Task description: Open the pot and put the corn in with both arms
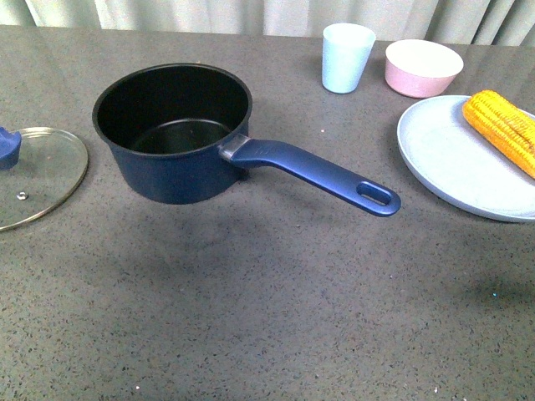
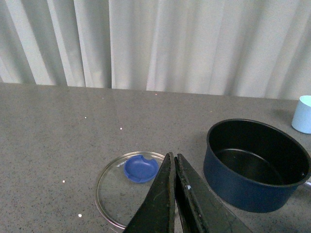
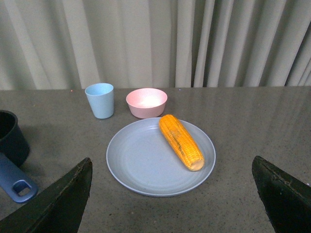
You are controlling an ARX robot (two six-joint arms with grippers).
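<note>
Dark blue round pot [image 1: 180, 177], lidless, centre-left; kernelled yellow corn [image 1: 504, 127], right edge. Left claw [image 2: 174, 158] closed, right claw [image 3: 171, 164] spread wide, both empty.

right hand [image 3: 171, 160] spread wide | corn [image 3: 181, 141] on plate [image 3: 136, 165] | cup [image 3: 100, 100] 11 o'clock of plate | bowl [image 3: 146, 102] 12 o'clock | pot [image 3: 10, 141] 9 o'clock

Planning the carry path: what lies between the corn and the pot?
The front view shows only the plate's bare surface, tabletop and the pot's own handle there; cup and bowl sit farther back.
</note>
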